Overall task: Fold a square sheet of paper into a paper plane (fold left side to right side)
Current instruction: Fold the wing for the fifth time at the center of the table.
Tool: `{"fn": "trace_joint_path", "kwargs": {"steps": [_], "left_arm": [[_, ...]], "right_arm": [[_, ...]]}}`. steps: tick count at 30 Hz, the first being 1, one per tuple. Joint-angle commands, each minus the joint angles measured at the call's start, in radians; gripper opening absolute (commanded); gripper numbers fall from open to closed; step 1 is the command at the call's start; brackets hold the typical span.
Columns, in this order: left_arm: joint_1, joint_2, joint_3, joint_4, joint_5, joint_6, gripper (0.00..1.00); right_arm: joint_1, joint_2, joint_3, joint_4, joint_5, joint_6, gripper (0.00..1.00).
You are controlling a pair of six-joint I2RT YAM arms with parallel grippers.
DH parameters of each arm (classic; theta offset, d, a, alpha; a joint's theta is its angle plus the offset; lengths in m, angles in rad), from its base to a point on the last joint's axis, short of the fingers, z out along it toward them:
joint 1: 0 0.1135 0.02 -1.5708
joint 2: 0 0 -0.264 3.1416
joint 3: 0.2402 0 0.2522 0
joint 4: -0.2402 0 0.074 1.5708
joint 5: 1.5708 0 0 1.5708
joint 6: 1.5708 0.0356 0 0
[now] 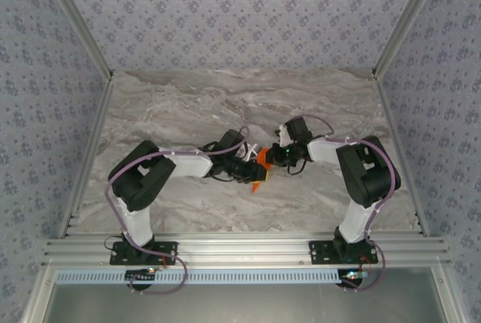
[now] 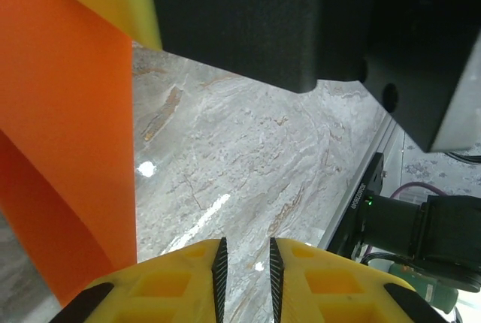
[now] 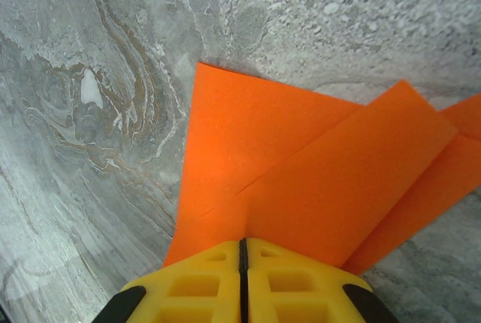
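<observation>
Partly folded orange paper [image 1: 262,164], near the middle of the marble table [image 1: 188,105], between the two arms. In the right wrist view the orange paper [image 3: 301,165] shows overlapping flaps fanning out from the right gripper [image 3: 242,244], whose yellow fingers are pressed together on its near corner. The left gripper [image 2: 244,252] has its fingers only narrowly parted, with bare table showing through the gap and nothing between them; the paper [image 2: 68,150] rises just beside it at the left of its view. From above, both grippers [image 1: 274,159] [image 1: 252,171] crowd the sheet. Likely risks: a single pinch point lets the thin sheet swing or slip, skewing the crease; a sideways pull could tear it; the close-set fingers could collide.
</observation>
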State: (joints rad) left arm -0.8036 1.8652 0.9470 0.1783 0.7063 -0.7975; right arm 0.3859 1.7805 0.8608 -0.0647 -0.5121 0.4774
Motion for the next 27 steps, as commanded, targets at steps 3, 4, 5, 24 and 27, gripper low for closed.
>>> {"fn": "trace_joint_path", "kwargs": {"steps": [3,4,5,24,27], "left_arm": [[0.0,0.02,0.008,-0.012,-0.024,0.001,0.24],[0.001,0.022,0.004,-0.013,-0.026,0.001,0.24],[0.0,0.023,0.003,-0.014,-0.03,0.0,0.24],[0.001,0.05,-0.031,-0.005,-0.042,-0.008,0.24],[0.0,0.054,-0.036,-0.004,-0.044,-0.01,0.24]], "right_arm": [[0.001,0.041,-0.025,-0.118,0.069,-0.026,0.07],[0.001,0.04,-0.023,-0.118,0.07,-0.026,0.07],[0.001,0.039,-0.023,-0.119,0.07,-0.028,0.07],[0.001,0.039,-0.016,-0.134,0.075,-0.031,0.07],[0.001,0.039,-0.012,-0.136,0.076,-0.033,0.07]]}}
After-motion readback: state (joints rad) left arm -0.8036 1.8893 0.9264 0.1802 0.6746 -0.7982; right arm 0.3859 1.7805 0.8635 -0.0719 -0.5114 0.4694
